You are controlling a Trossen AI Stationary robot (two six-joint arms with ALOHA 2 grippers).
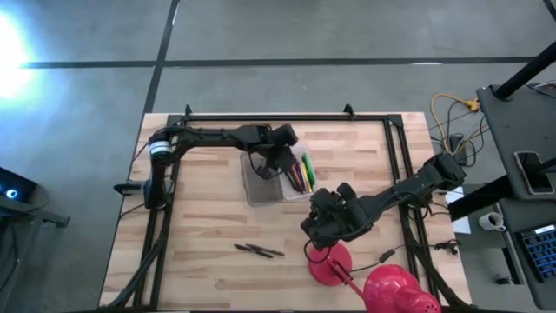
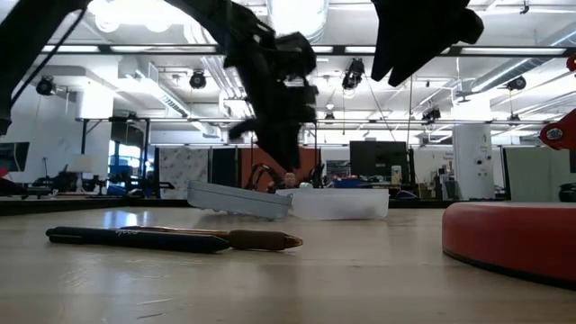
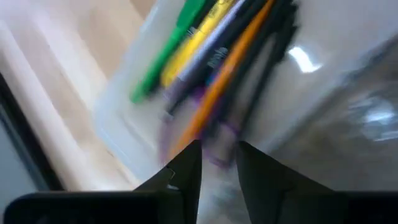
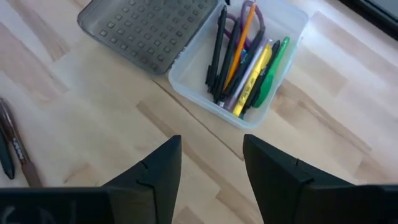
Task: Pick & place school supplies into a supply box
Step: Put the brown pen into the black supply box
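Note:
The supply box (image 1: pixel 298 176) is a clear case lying open, its grey grid lid (image 4: pixel 149 31) flat on the table beside it. Inside lie green, yellow, orange and black pens (image 4: pixel 245 59) and purple-handled scissors (image 3: pixel 211 143). A black pen and a brown pen (image 1: pixel 258 250) lie loose on the table nearer the front edge, side by side (image 2: pixel 171 238). My left gripper (image 3: pixel 217 163) hovers open just over the scissors end of the box (image 1: pixel 276 163), holding nothing. My right gripper (image 4: pixel 211 155) is open and raised above bare wood between the box and the loose pens (image 1: pixel 326 224).
A red lamp with a round base (image 1: pixel 330 265) and shade (image 1: pixel 400 291) sits at the near right, close to my right arm; its base (image 2: pixel 513 234) fills the low view's right. A black frame (image 1: pixel 287 116) edges the table. Bare wood lies left of the loose pens.

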